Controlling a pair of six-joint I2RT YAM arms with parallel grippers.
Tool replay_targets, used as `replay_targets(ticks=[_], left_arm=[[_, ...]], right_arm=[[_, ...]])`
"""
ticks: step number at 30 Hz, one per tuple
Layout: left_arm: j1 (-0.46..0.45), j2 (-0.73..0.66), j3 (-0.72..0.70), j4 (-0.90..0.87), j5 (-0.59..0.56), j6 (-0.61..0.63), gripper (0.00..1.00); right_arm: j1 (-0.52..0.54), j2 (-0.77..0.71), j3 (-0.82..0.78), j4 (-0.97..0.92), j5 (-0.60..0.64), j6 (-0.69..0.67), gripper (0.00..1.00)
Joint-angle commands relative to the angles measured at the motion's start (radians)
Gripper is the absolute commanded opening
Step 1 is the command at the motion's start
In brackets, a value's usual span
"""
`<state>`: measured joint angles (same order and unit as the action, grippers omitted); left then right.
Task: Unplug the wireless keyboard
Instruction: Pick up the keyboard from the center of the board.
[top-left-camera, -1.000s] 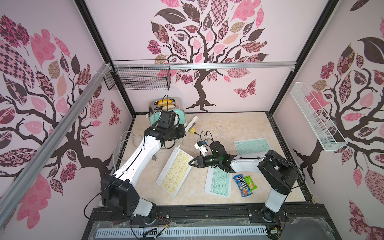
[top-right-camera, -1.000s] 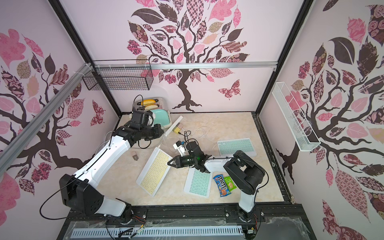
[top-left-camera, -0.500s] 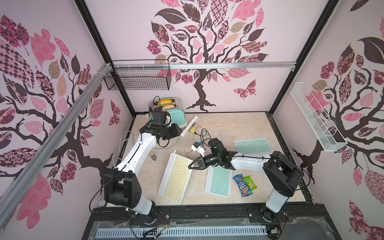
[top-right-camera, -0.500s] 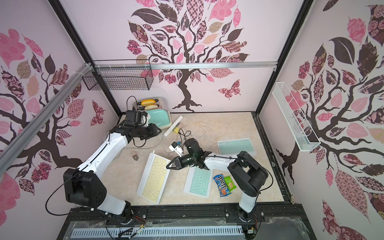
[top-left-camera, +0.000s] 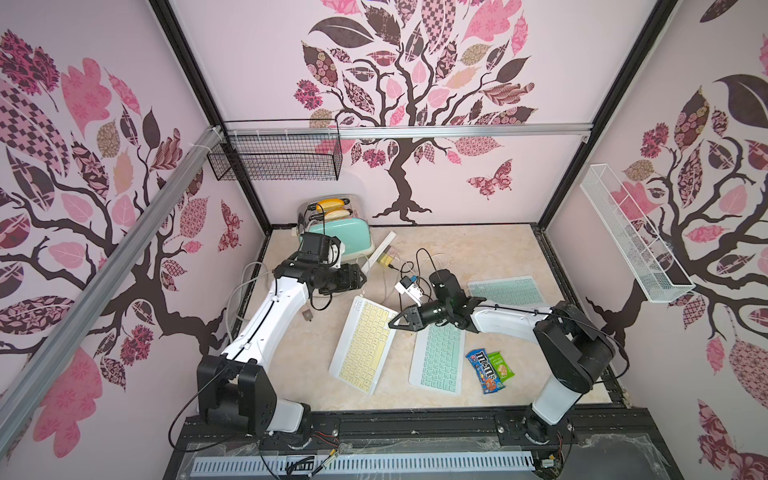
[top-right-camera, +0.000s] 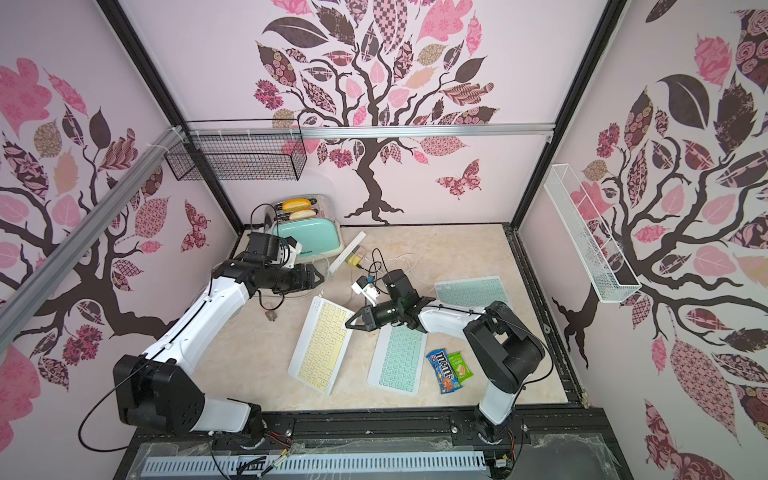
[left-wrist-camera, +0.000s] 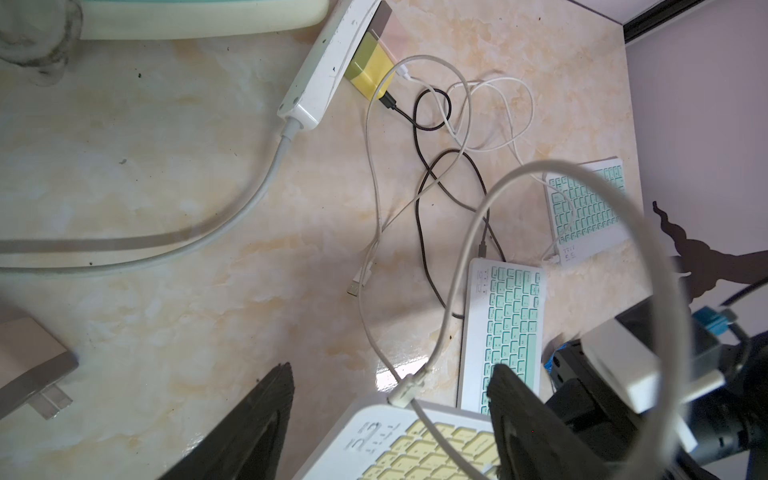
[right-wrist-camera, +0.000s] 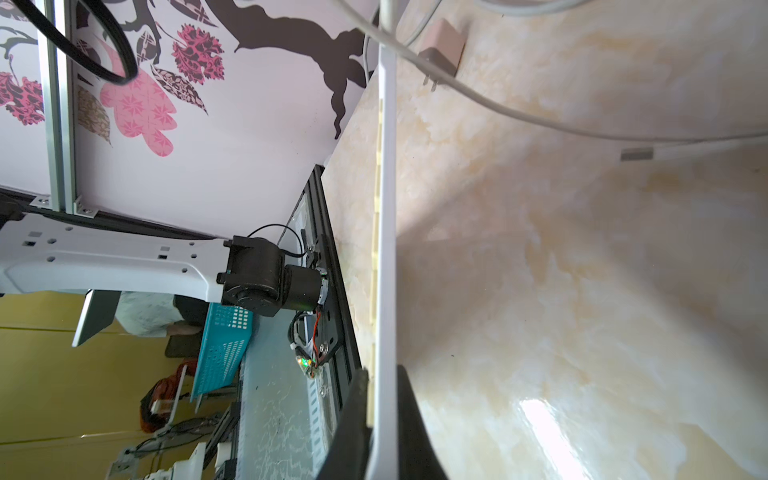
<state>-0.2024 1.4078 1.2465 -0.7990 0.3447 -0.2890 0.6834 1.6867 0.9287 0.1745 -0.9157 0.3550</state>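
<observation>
At left, the left gripper (left-wrist-camera: 392, 370) hovers with jaws spread apart, angled down over the far short edge of the yellow wireless keyboard (top-left-camera: 365, 347). The keyboard is held up off the table between the two arms, its long axis running front to back. The white cable plug (left-wrist-camera: 405, 390) lies between the open fingers, nearest this arm, and seems seated in that edge, though the view is blurred. At right, the right gripper (top-left-camera: 397, 324) reaches in low and sideways, clamped on the keyboard's right long edge.
</observation>
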Motion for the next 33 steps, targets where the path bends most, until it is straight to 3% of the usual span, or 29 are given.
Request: replay_targets(ticks=[1, 7, 14, 20, 25, 33], left_arm=[[0.011, -0.055, -0.014, -0.017, 0.085, 0.069, 0.82], [0.073, -0.108, -0.089, -0.002, 0.337, 0.115, 0.95], [0.157, -0.152, -0.167, 0.191, 0.55, -0.021, 0.98], [0.244, -0.213, -0.284, 0.347, 0.505, -0.166, 0.97], [0.31, -0.226, -0.339, 0.304, 0.517, -0.134, 0.93], [0.312, -0.241, -0.403, 0.324, 0.462, -0.144, 0.93]], right_arm=[[0.009, -0.057, 0.002, 0.011, 0.0, -0.076, 0.0], [0.008, -0.062, 0.006, 0.03, -0.005, -0.118, 0.0], [-0.001, -0.039, 0.045, 0.0, -0.003, -0.173, 0.0], [-0.012, -0.037, 0.045, 0.028, 0.0, -0.144, 0.0], [-0.028, 0.003, 0.036, 0.143, -0.03, -0.051, 0.0], [-0.036, 0.021, 0.067, 0.141, -0.043, -0.022, 0.0]])
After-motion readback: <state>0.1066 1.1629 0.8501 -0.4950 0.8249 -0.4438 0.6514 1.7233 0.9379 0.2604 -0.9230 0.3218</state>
